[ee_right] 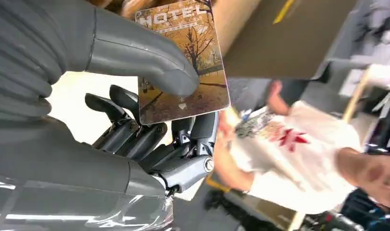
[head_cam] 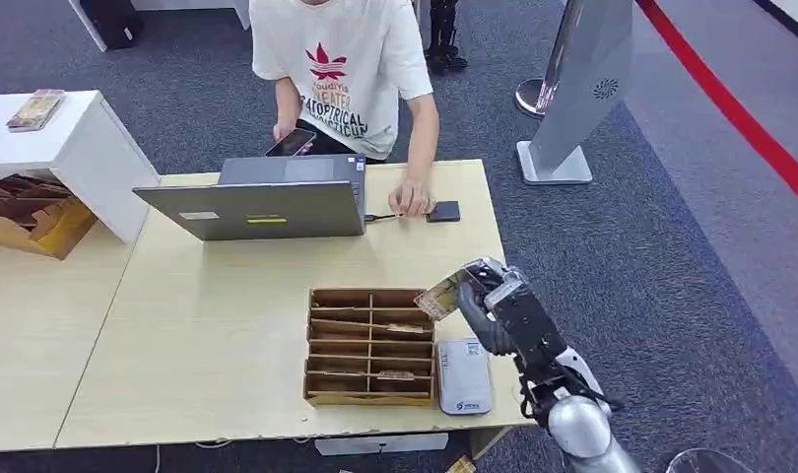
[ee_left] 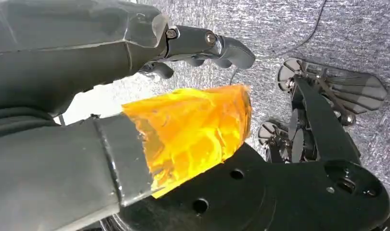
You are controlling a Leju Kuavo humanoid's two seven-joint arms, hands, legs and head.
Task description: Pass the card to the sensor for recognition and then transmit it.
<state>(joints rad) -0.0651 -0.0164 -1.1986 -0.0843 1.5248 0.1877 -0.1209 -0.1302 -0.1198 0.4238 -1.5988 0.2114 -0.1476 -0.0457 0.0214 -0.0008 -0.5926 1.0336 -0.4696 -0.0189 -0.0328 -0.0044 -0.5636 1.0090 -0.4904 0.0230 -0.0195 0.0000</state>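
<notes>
1. We see the right hand (head_cam: 489, 296) raised over the near right corner of the desk (head_cam: 208, 335), just beside the wooden compartment tray (head_cam: 370, 347).
2. In the right wrist view the card (ee_right: 183, 62) is pinched between the thick grey thumb and the dark fingers (ee_right: 135, 134) behind it. The card bears an autumn tree picture and the word "HOTEL".
3. In the head view the card (head_cam: 436, 296) is small and tilted, and its print is unreadable there.
4. A white sensor box (head_cam: 463, 375) lies flat on the desk below the right hand, touching the tray's right side. The card is above it and apart from it, as far as we can tell.
5. A few of the tray's compartments hold cards, too small for us to make out.
6. A person in a white shirt (head_cam: 341, 59) sits across the desk, cut off at the top edge, one hand holding a phone (head_cam: 291, 143), the other resting beside a small dark device (head_cam: 443, 211). In the right wrist view the person is blurred.
7. A grey laptop (head_cam: 267, 197) stands open with its back to us, its screen hidden.
8. The left hand (ee_left: 135, 96) hangs over carpet. An orange translucent covering sits over its thumb; its dark fingers (ee_left: 217, 48) are curled in with nothing in them.
</notes>
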